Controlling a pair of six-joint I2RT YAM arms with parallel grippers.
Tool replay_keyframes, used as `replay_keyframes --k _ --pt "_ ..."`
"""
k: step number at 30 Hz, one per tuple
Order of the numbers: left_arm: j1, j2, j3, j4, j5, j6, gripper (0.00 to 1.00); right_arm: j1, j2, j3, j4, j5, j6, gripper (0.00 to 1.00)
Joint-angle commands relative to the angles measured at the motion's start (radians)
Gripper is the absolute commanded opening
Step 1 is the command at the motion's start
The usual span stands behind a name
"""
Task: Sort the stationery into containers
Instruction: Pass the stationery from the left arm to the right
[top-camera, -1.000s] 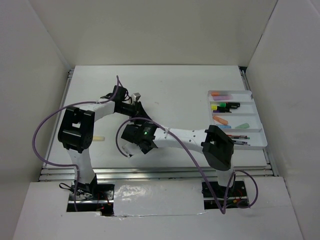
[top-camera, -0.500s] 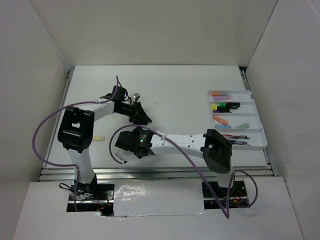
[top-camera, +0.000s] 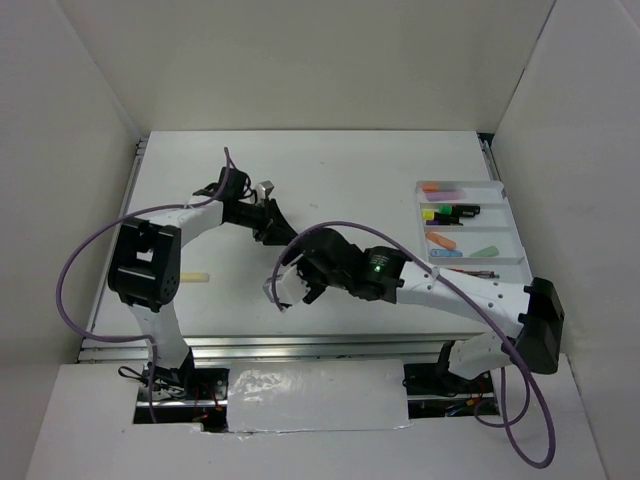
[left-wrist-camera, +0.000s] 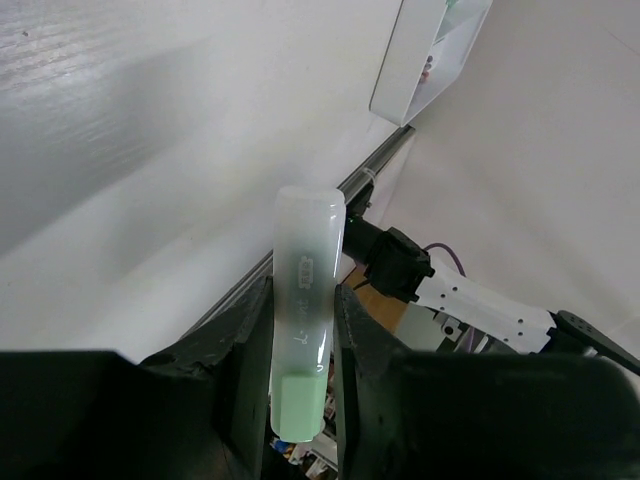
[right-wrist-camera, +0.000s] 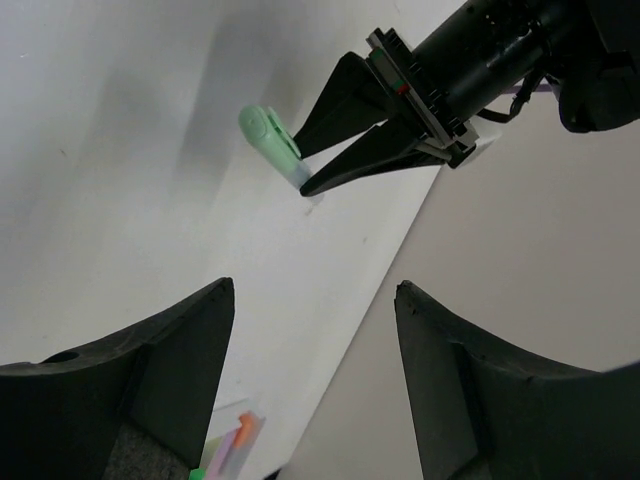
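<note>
Now, with the left gripper (top-camera: 283, 238) clamped on the pastel green marker (left-wrist-camera: 305, 262) above the table (top-camera: 380, 170), well left of the tray (top-camera: 517, 240), hold steady and bring the empty, wide-spread right gripper (top-camera: 290, 288) squarely around the marker's protruding end before loosening the left.

Table (top-camera: 370, 180): white, flat, fills the centre of the top view.
Back wall (top-camera: 300, 60), left wall (top-camera: 50, 180), right wall (top-camera: 590, 170): plain white panels.
Rail (top-camera: 250, 347): ribbed metal, along the table's lower edge.
Board (top-camera: 90, 420): white, across the bottom of the frame.
Tape (top-camera: 300, 388): shiny, crinkled, bottom centre on the board.
</note>
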Motion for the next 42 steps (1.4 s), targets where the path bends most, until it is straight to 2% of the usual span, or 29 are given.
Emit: replay_keyframes --k 1,12,17,23,28,34,42 --pt "0.003 -0.033 0.004 0.008 0.024 -0.038 0.03 -0.058 -0.024 -0.012 0.047 -0.177 -0.056 0.72" --pt "0.002 0.005 -0.050 0.086 0.082 -0.133 0.03 -0.108 0.094 0.098 -0.105 -0.314 -0.257 0.71" --pt "0.002 0.005 -0.079 0.138 0.108 -0.184 0.03 -0.121 0.145 0.179 -0.186 -0.416 -0.303 0.73" --pt "0.000 -0.003 -0.104 0.187 0.136 -0.216 0.02 -0.132 0.208 0.244 -0.237 -0.469 -0.343 0.74" --pt "-0.003 0.005 -0.099 0.193 0.142 -0.225 0.02 -0.128 0.292 0.313 -0.329 -0.444 -0.356 0.67" --pt "-0.003 0.017 -0.095 0.194 0.147 -0.228 0.02 -0.126 0.386 0.365 -0.386 -0.377 -0.345 0.64" --pt "-0.004 0.025 -0.090 0.203 0.151 -0.230 0.03 -0.134 0.411 0.370 -0.406 -0.315 -0.357 0.52"
